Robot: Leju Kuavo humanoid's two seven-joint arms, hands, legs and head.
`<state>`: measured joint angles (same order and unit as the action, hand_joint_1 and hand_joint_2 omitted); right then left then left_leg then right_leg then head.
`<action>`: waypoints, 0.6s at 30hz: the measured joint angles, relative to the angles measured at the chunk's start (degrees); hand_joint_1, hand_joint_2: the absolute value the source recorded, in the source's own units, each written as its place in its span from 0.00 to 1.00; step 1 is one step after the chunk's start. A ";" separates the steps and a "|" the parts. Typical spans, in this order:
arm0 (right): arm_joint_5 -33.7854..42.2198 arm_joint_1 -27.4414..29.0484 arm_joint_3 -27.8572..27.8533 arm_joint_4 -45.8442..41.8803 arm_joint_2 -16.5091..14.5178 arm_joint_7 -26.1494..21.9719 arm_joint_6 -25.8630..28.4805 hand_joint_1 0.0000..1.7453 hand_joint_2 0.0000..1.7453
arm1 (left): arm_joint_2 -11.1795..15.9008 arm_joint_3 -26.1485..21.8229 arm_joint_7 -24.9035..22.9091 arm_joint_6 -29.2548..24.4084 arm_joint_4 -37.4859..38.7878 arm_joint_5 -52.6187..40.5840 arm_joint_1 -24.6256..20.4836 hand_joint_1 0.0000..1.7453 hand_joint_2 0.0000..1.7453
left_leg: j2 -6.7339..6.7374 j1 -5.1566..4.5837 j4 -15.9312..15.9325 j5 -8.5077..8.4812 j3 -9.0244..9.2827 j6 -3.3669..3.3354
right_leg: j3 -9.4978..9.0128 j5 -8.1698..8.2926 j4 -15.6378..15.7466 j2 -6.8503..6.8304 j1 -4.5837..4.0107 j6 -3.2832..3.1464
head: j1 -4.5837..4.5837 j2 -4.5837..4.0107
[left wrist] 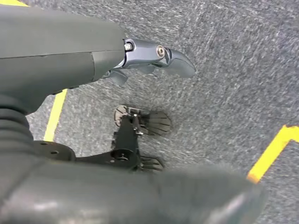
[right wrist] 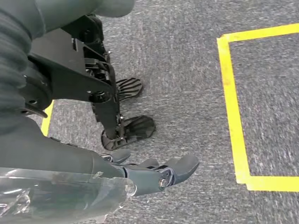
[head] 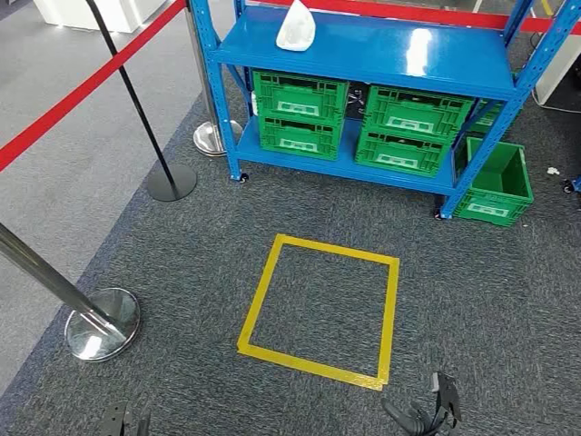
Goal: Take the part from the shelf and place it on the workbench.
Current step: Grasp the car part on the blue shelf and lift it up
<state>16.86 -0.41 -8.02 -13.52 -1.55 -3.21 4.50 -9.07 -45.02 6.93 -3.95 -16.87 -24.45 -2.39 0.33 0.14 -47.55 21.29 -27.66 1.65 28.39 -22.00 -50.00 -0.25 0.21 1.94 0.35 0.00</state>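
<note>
— What are the hands made of?
— The left hand (left wrist: 105,60) has a smooth grey cover, ribbed near the wrist, and glossy dark fingers (left wrist: 176,60) with a silver screw.
— And the other?
— The right hand (right wrist: 116,179) matches (its cover looks wrapped in clear film), a round screw near the fingertip.

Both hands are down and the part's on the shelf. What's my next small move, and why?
Probably step forward toward the shelf. The white part sits on its top level, beyond the yellow square, while the left hand and right hand hang empty near the floor, likely too far to reach.
</note>
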 joint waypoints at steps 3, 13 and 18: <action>0.46 -0.10 -0.89 0.24 -0.25 -0.09 -0.85 0.00 0.00 | -0.09 -0.80 0.82 0.61 0.11 -0.43 -0.11 0.00 0.00 | 0.00 0.00 0.00 0.00 -0.01 0.00 | 0.02 0.00 -0.01 0.00 0.00 0.00 | 0.00 0.00; -0.65 -0.19 -3.81 1.00 -0.80 -0.86 -3.55 0.00 0.00 | -0.26 -3.35 -0.70 1.30 0.80 -2.55 -0.51 0.00 0.00 | 0.00 -0.06 -0.20 0.09 -0.18 -0.15 | 0.12 0.01 -0.06 -0.01 0.07 0.07 | -0.01 0.00; -2.04 -0.40 -4.18 1.24 -1.06 -0.33 -4.31 0.00 0.00 | -0.34 -4.44 -2.38 1.66 1.11 -3.15 -0.60 0.00 0.00 | -0.02 -0.15 -0.65 0.39 -0.40 -1.13 | 0.13 -0.11 -0.20 -0.12 0.32 0.72 | -0.04 0.00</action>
<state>14.82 -0.81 -12.20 -12.28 -2.61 -3.54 0.20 -9.41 -49.46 4.55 -2.28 -15.76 -27.60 -2.99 0.31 -0.01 -48.20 21.69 -28.07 0.52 28.52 -22.10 -50.20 -0.37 0.52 2.66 0.31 0.00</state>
